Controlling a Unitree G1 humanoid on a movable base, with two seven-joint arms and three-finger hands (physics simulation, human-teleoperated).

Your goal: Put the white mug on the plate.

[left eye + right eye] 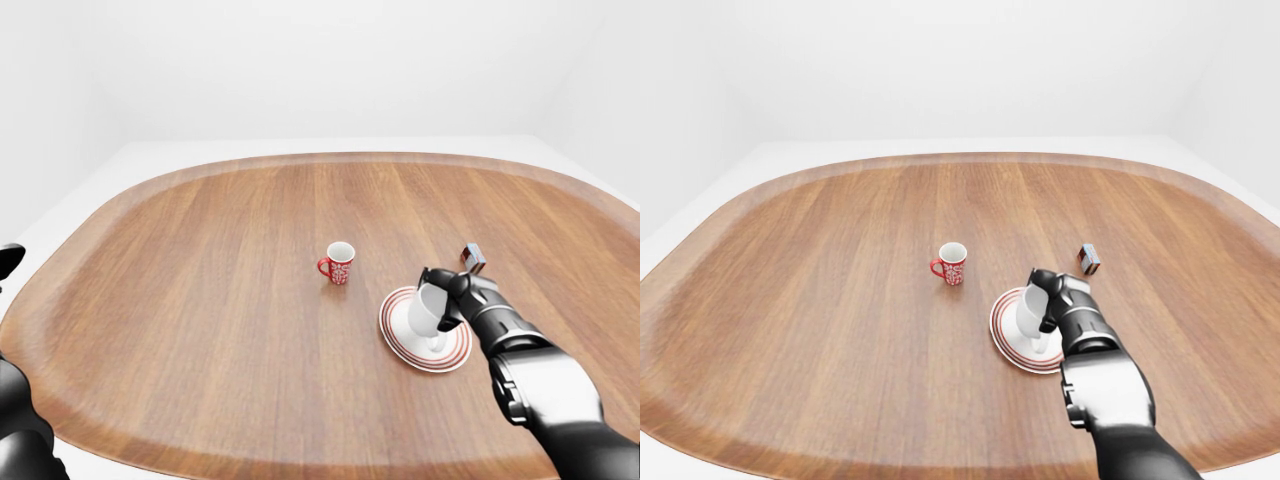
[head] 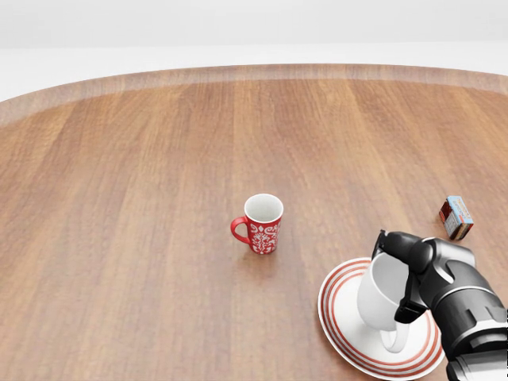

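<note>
Right hand (image 2: 406,274) is clamped on the white mug (image 2: 381,298) — fingers wrap its rim and far wall from the right of the head view. The grip sits high on the body, presumably so the base is free to meet the plate (image 2: 337,321) first.

Mug is over the plate's middle, tilted slightly, mouth leaning toward the hand, handle pointing to the bottom of the view. Base looks to be on or just above the plate's white centre; contact cannot be confirmed from these views. Handle hangs over the white centre, inside the red rings.

Left hand: only a dark sliver at the left edge of the left-eye view — its state cannot be told.

Red mug (image 2: 263,224) stands upright on the table (image 2: 143,198), well apart from the plate, a distractor. A small box (image 2: 456,217) lies near the hand's upper right, untouched.

Judgement: placement nearly done. Remaining — level the mug, open the fingers, withdraw without dragging the rim. Risk: a tilted release could tip the mug.
</note>
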